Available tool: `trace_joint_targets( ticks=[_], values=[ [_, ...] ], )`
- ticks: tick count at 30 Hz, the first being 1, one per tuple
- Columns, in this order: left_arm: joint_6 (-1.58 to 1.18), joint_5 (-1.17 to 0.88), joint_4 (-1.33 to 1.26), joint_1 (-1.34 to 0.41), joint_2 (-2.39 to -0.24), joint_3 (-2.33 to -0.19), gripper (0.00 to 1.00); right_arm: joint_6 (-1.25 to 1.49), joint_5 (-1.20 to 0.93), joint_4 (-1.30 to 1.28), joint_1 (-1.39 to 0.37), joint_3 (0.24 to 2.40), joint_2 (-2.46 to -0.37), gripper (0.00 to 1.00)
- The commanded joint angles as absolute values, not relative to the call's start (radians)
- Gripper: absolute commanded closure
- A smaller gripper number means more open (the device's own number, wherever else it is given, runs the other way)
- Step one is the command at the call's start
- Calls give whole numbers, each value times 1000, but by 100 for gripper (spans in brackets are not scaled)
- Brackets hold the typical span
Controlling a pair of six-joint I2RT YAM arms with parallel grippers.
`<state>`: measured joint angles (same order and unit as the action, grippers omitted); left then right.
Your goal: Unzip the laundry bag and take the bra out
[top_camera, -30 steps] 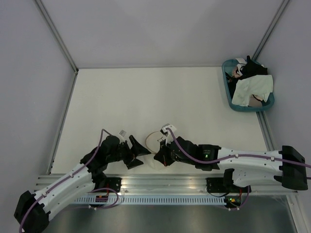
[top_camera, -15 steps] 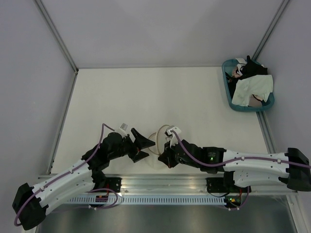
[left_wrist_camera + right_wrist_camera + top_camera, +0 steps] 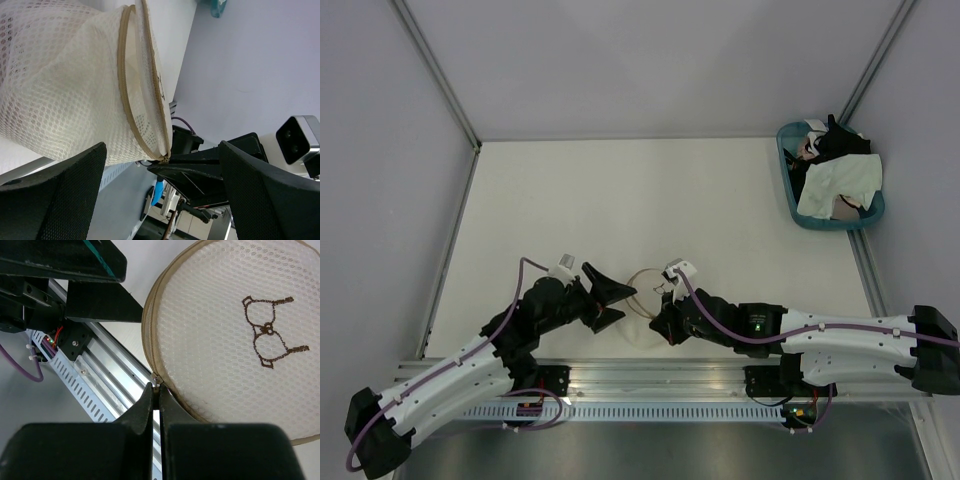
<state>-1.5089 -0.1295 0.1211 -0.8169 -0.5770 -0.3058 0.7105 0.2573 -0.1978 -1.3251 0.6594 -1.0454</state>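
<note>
Left tool [image 3: 627, 304] agape, empty, beside laundry bag [image 3: 235, 340]; right tool [image 3: 156, 387] tight on zip pull [image 3: 156, 377]; basket [image 3: 825, 224] well apart.

Matt cream mesh-cloth laundry bag [image 3: 60, 100]

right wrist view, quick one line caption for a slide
Right hand shut on the zipper pull at the tan rim of the mesh laundry bag, bra drawing showing on its lid.
</note>
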Motion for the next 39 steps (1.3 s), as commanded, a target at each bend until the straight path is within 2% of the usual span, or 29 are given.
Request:
trace_joint_targets(
  ticks=[1,5,10,14,15,17,18,20,21,23,24,33,39],
  values=[
    [-1557,-78,115,-830,-554,-313,5,709,279,-186,-1330,658,-1042,100],
    [-1548,-74,98,-831,-583,-308,4,703,267,-170,-1330,660,-1042,99],
    [-1546,-118,-69,-842,-783,-311,5,695,226,-146,-1328,664,-1065,100],
    [-1514,-120,-194,-847,-897,-353,12,695,207,-143,-1330,663,-1069,100],
    [-1511,-123,-219,-848,-916,-356,21,695,204,-143,-1328,663,-1066,99],
    [-1505,-138,-261,-848,-954,-360,31,695,199,-155,-1330,666,-1066,99],
    [-1503,-140,-277,-848,-960,-360,42,695,199,-159,-1328,667,-1065,99],
    [-1499,-138,-285,-847,-963,-357,57,693,201,-178,-1328,670,-1065,100],
    [-1497,-137,-285,-848,-959,-353,73,696,206,-187,-1328,675,-1065,100],
    [-1497,-121,-275,-848,-939,-342,86,698,215,-219,-1328,681,-1066,99],
    [-1497,-114,-256,-848,-930,-336,96,701,221,-235,-1328,695,-1071,100],
    [-1379,-31,-95,-835,-824,-373,98,722,262,-440,-1330,762,-1100,100],
    [-1162,-100,-6,-796,-851,-431,98,804,446,-682,-1330,801,-1069,100]
  ],
)
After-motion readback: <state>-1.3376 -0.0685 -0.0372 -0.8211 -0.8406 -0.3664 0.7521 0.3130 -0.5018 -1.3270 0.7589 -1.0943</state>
